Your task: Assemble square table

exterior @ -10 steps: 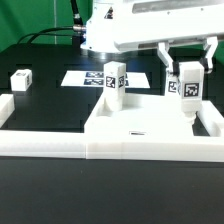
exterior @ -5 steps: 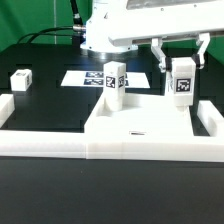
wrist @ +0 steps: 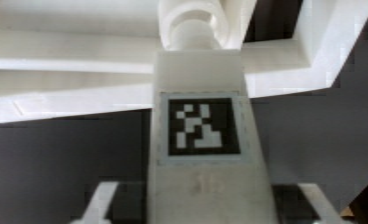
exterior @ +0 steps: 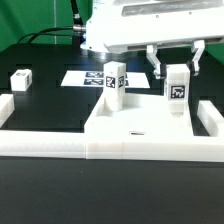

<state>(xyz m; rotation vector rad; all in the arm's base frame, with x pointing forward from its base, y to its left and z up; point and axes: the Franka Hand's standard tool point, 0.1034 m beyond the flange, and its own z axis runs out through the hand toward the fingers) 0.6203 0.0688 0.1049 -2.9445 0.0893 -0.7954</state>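
Observation:
The square table's thick white slab (exterior: 140, 126) lies flat against the front border wall. One tagged white leg (exterior: 115, 82) stands upright on its far left part. My gripper (exterior: 176, 68) is shut on a second tagged leg (exterior: 177, 92), held upright over the slab's far right corner, its lower end about level with the slab's top. A third leg (exterior: 20, 78) lies on the black table at the exterior view's left. In the wrist view the held leg (wrist: 202, 120) fills the middle between my fingers (wrist: 110, 200), with the slab (wrist: 74, 85) beyond it.
The marker board (exterior: 85, 76) lies flat behind the slab. A long low white border wall (exterior: 40, 143) runs along the front, with short side pieces at the exterior view's left (exterior: 8, 105) and right (exterior: 211, 116). Black cables trail at the back left.
My gripper has carried the held leg toward the exterior view's left, from near the right side wall to over the slab's far right corner. The other parts have not moved.

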